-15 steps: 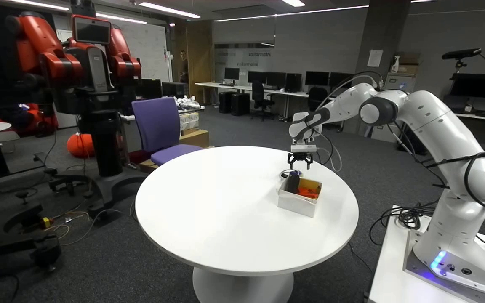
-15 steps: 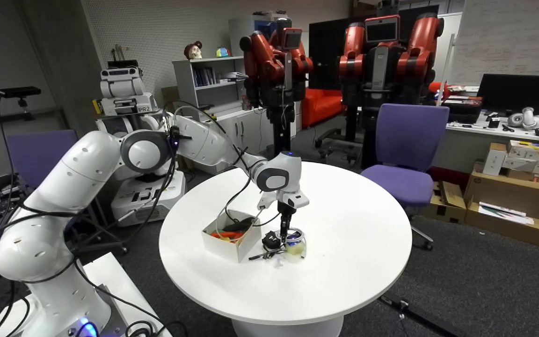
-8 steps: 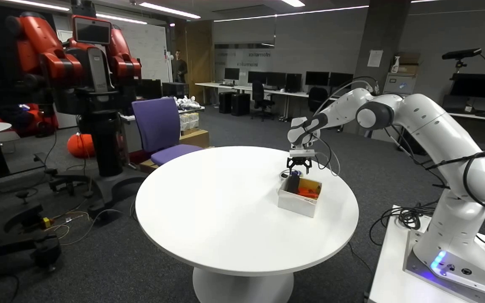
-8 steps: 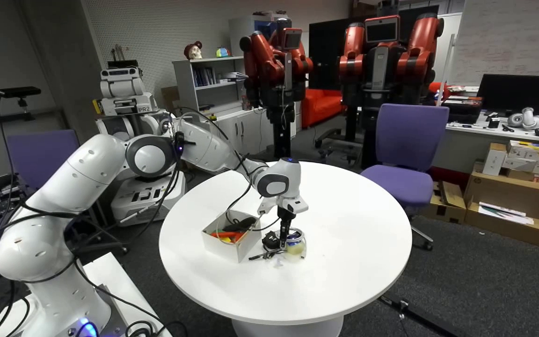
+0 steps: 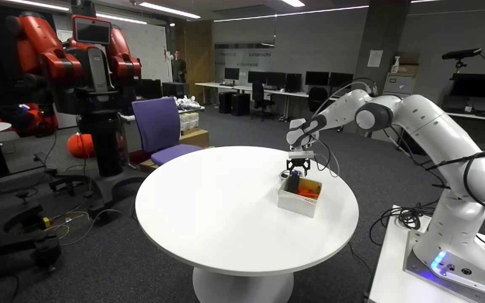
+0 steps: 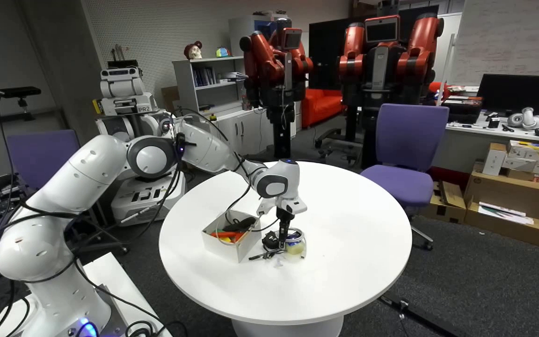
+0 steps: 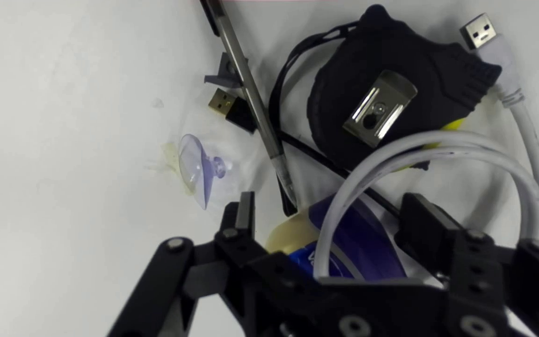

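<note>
The step in hand looks like an approach from above: the gripper (image 7: 329,203) hangs low over small clutter on the white table (image 5: 209,210), pointing down, its fingers (image 7: 246,213) spread wide and nothing held. In the wrist view the bottle (image 7: 367,238), pale yellow at one end and dark purple at the other, sits in the space between them. A clear gap shows at its yellow end; at the purple end the finger looks just beside it, and I cannot tell whether they touch. A loop of white cable (image 7: 534,206) crosses over the bottle and enters the same gap, while a black cable (image 7: 316,157) runs past it towards the finger on the purple side. The tape measure (image 7: 339,103) lies just beyond, the pen (image 7: 254,100) aims its tip at the bottle, and a clear suction cup (image 7: 193,168) rests near the finger on the yellow side. The white box (image 5: 295,205) stands near all this in both exterior views. If the jaws are to come together here, the move seems to call for centring the bottle between them and perhaps a slight lowering, since how far the fingers reach down beside it is hard to judge; the white loop could easily be pinched along with it.
</note>
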{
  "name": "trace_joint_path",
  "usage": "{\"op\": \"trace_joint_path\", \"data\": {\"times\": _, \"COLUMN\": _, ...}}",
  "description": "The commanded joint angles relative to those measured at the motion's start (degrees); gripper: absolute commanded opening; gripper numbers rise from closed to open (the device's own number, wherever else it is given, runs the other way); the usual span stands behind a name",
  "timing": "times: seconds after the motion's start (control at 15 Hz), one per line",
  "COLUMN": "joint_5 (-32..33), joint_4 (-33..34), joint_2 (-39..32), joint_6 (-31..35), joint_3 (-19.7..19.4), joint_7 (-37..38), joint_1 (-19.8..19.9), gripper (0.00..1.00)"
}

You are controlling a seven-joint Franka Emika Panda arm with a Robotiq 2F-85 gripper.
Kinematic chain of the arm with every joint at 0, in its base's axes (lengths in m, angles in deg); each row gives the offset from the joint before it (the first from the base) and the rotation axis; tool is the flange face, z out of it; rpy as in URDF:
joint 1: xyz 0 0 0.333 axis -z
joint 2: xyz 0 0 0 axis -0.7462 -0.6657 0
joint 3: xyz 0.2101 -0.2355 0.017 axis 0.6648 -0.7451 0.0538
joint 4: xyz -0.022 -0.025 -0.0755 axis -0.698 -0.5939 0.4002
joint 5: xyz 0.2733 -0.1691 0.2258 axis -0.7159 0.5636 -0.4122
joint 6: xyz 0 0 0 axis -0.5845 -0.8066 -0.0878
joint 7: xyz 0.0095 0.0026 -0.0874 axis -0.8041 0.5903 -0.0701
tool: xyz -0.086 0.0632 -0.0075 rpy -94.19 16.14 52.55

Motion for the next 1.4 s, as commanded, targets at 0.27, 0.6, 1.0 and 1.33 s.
{"op": "trace_joint_path", "data": {"times": 0.27, "joint_5": 0.56, "joint_4": 1.89, "joint_2": -0.76, "joint_6": -0.48, "joint_3": -1.03, "joint_7": 0.86, "joint_1": -0.51, "gripper": 0.23}}
{"op": "trace_joint_path", "data": {"times": 0.6, "joint_5": 0.74, "joint_4": 1.19, "joint_2": 0.28, "joint_6": -0.10, "joint_3": -1.37, "joint_7": 0.47, "joint_1": -0.50, "gripper": 0.00}}
{"op": "trace_joint_path", "data": {"times": 1.0, "joint_5": 0.62, "joint_4": -0.40, "joint_2": 2.41, "joint_6": 0.47, "joint_3": -1.60, "joint_7": -0.42, "joint_1": -0.26, "gripper": 0.02}}
{"op": "trace_joint_path", "data": {"times": 1.33, "joint_5": 0.71, "joint_4": -0.65, "joint_2": 3.59, "joint_6": 0.52, "joint_3": -1.75, "joint_7": -0.40, "joint_1": -0.22, "gripper": 0.02}}
